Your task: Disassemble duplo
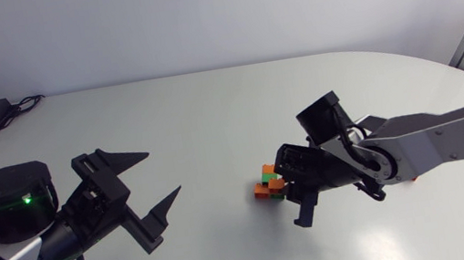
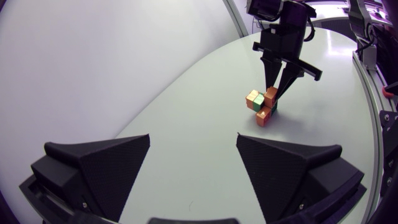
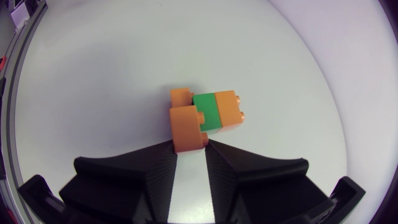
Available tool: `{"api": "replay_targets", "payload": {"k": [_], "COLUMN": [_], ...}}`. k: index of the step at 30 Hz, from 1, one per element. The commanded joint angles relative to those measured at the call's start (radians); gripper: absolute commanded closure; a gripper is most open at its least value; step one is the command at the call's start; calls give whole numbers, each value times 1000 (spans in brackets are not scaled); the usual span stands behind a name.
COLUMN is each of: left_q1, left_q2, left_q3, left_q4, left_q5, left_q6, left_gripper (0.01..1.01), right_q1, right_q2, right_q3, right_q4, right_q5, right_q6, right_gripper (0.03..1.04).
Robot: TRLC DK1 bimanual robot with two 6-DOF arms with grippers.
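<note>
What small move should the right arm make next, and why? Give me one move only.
Probably push the right gripper slightly further over the near orange brick. That brick sits only at the gripper's tip and is joined to the green brick, so pulling now might slip. The left gripper is open and far from the bricks.

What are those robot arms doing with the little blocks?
The right gripper is shut on an orange brick at one end of a small duplo clump that sits on the white table, probably to pull it off. A green brick and more orange ones are joined to it. The left gripper hangs open off to the side, holding nothing.
</note>
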Motion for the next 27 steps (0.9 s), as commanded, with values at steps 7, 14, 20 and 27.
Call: {"api": "replay_targets", "payload": {"k": [7, 14, 20, 27], "left_q1": [36, 96, 102, 101], "left_q2": [-7, 25, 39, 37], "left_q3": [-20, -7, -3, 2], "left_q4": [-12, -8, -6, -6], "left_q5": [41, 71, 71, 71], "left_q6": [34, 37, 37, 41], "left_gripper": [48, 48, 48, 48], "right_q1": [-32, -109, -288, -564], "right_q2": [-33, -145, -325, -464], "right_q3": [-30, -41, -99, -181], "right_q4": [33, -9, -84, -133], "right_q5": [52, 104, 90, -7], "right_q6": [14, 16, -24, -99], "right_gripper": [134, 62, 64, 66]}}
